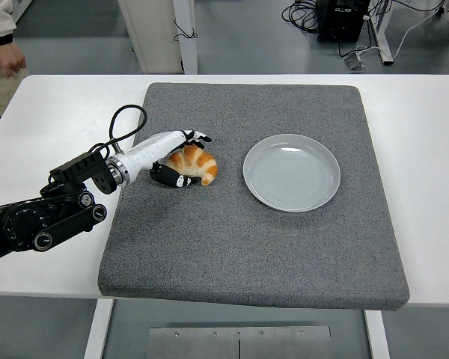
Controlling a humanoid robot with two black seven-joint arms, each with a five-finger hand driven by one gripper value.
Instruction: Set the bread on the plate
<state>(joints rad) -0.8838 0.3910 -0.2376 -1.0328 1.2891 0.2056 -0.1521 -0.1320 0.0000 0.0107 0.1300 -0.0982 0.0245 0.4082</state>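
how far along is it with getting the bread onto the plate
Done: the left hand has reached the bread, fingers above it and thumb below. In hand: closing the grasp; a firm hold isn't clear yet. Left: the bread lies on the grey mat, and the plate to its right is empty, so lift, carry and release remain.

A single high head view looks forward and down over the white table (pixel 52 112) from its near edge.
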